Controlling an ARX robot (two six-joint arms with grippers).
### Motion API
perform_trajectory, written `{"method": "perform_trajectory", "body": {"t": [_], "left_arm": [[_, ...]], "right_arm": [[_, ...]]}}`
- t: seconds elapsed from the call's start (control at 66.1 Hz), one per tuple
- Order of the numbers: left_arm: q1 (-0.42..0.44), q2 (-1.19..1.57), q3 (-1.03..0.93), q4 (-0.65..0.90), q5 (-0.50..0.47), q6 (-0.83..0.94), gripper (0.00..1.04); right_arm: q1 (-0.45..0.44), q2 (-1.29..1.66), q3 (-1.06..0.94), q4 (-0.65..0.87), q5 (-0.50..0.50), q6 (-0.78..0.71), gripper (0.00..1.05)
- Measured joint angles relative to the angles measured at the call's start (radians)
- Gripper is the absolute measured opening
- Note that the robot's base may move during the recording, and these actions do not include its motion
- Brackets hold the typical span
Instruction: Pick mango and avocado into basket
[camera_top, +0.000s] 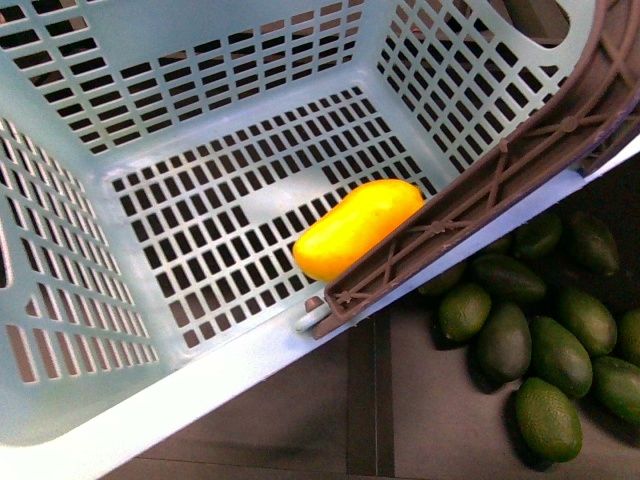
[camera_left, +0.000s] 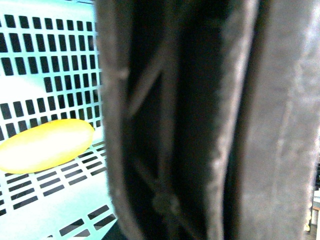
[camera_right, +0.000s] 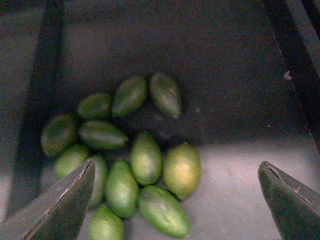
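Observation:
The teal basket (camera_top: 60, 200) fills most of the front view, tilted, with its brown handle (camera_top: 480, 190) lying across its right rim. The yellow mango (camera_top: 355, 228) lies on the slotted floor against that rim, and it also shows in the left wrist view as the mango (camera_left: 45, 145). My left gripper is shut on the basket's handle (camera_left: 200, 120), which blurs across most of that view and hides the fingers. Several dark green avocados (camera_top: 545, 340) lie in a pile outside the basket at the lower right. My right gripper (camera_right: 177, 200) hangs open above the avocado pile (camera_right: 135, 165), touching none.
The avocados rest on a dark grey surface (camera_right: 235, 100) crossed by dark bars (camera_right: 295, 65). A dark strip (camera_top: 365, 400) runs below the basket's near rim. The basket rim overhangs part of the avocado pile.

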Motion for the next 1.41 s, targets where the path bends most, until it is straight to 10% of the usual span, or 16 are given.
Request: {"method": "perform_trajectory", "body": {"t": [0.378,1.407], "left_arm": [[0.000,0.000,0.000,0.000,0.000,0.000,0.13],[0.000,0.000,0.000,0.000,0.000,0.000,0.13]], "right_arm": [[-0.014,0.541,0.167,0.063,0.090,-0.485,0.96],[0.120,0.979,0.508,0.032,0.166,-0.419,0.96]]}}
